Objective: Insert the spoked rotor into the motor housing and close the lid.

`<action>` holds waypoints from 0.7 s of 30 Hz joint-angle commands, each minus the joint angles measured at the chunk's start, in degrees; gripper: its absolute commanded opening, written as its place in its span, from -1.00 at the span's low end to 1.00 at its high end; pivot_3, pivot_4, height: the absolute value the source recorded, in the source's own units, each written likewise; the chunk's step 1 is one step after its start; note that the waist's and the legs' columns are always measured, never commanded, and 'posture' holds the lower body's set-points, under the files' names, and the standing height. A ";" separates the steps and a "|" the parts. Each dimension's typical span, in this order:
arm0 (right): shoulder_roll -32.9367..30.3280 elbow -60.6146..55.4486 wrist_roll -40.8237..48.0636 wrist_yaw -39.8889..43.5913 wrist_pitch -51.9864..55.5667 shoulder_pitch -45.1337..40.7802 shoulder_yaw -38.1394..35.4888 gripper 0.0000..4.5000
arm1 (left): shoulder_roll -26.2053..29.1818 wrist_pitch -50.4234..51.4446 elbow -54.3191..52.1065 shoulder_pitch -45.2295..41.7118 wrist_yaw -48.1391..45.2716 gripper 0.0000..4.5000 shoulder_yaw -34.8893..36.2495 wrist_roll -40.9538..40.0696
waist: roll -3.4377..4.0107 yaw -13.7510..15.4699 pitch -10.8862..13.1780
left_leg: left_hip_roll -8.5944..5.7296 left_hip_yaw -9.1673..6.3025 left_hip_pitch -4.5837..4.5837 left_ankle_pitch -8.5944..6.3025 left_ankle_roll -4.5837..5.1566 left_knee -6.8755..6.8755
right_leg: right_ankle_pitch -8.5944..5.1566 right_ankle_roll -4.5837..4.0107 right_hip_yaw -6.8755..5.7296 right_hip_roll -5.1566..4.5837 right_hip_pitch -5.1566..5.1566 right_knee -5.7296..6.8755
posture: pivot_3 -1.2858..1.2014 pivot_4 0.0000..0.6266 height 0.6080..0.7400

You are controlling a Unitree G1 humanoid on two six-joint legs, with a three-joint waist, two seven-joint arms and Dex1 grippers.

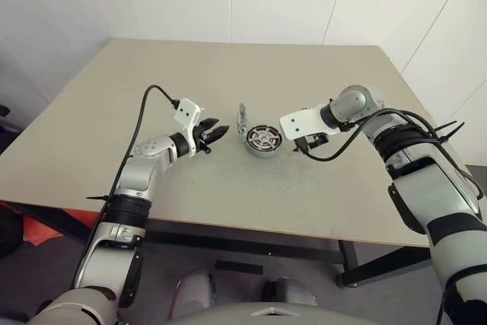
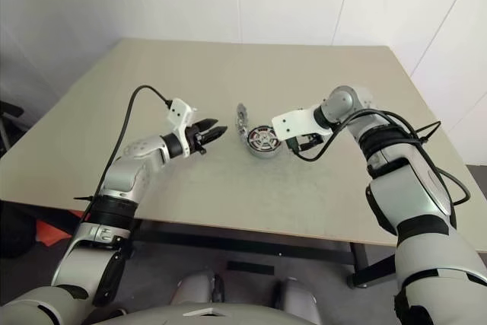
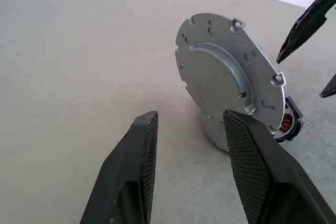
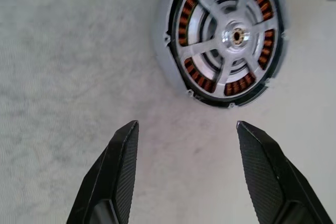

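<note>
Spoked rotor (image 4: 229, 38) sits seated in the motor housing (image 1: 262, 142) mid-bench (image 1: 228, 74), so it's lid time: the lid (image 3: 227, 80) stands on edge against the housing's left side. Both the left gripper (image 1: 215, 134) and right gripper (image 1: 306, 144) hover with jaws open and empty; next, I'd say, left jaws must catch the lid's rim and tip it flat over the windings.

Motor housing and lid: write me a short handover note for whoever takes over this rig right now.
Left claw: open, empty, just left of the lid.
Right claw: open, empty, pointing down beside the motor housing.
Spoked rotor: already seated in the housing, copper windings showing around it.
Lid: standing on edge, propped against the housing's left side, plain face toward the left claw.
Done: rotor inserted.
Left: take the lid, lay it over the housing and close it.
</note>
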 commanded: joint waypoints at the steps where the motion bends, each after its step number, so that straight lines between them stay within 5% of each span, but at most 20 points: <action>1: 1.17 2.61 -2.58 -2.38 -4.53 -4.01 0.64 0.41 | 0.46 -0.97 -2.52 0.32 0.57 -0.07 0.78 -0.09 | 0.00 -0.41 0.00 | 0.00 0.00 -0.03 0.00 0.00 0.00 | 0.00 0.00 0.00 0.00 -0.02 0.00 | 0.03 -1.00 1.00; 21: 6.00 6.09 -4.49 -1.04 -10.29 -3.38 0.74 0.41 | 1.12 -0.54 -4.08 2.53 1.83 -0.07 0.92 -0.17 | 0.00 -0.96 0.00 | 0.08 0.00 -0.28 -0.02 0.06 0.21 | -0.01 -0.06 0.00 0.01 -0.28 0.17 | 0.03 -1.00 1.00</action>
